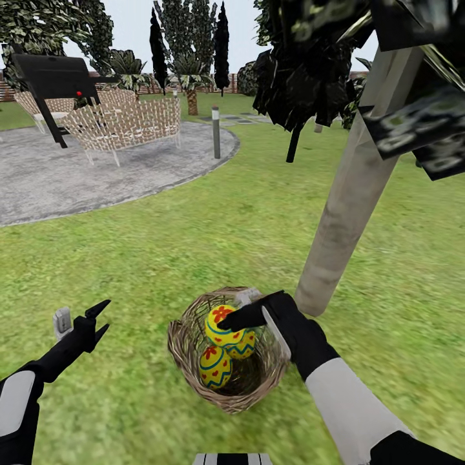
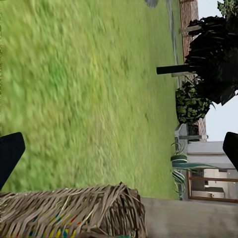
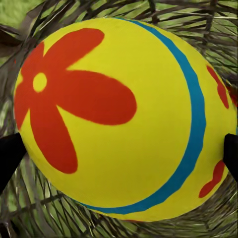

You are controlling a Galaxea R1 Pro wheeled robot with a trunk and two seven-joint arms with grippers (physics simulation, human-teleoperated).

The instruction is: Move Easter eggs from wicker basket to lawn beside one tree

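Open lawn (image 1: 194,239) lies all round your basket (image 1: 183,349), with free grass to the left, near and far of it. Just right and far of the basket the tree (image 1: 349,200) trunk rises from the grass, leaning slightly, its dark canopy hanging over the upper right. Well off to the far left a gravel patio (image 1: 77,174) curves along the grass, with wicker seats (image 1: 126,123) on it and a short post (image 1: 216,132) at its edge.

Your right gripper (image 1: 240,318) reaches over the basket's far right rim and sits at the top egg (image 1: 221,324). In the right wrist view that egg (image 3: 124,119) is very close between the two dark fingertips (image 3: 10,156), which stand wide at either side of it; you cannot tell from these pictures whether they press on the shell. The basket weave shows behind it.

Your left gripper (image 1: 98,320) hangs over bare grass, well left of the basket, fingers spread apart and holding nothing. Its wrist view looks across grass (image 2: 89,94) to the basket's side (image 2: 74,210) and the trunk (image 2: 191,218) beyond.

All three eggs are in the basket: the top one with a red flower, a second (image 1: 243,345) touching it just below to the right, a third (image 1: 214,367) nearer you.
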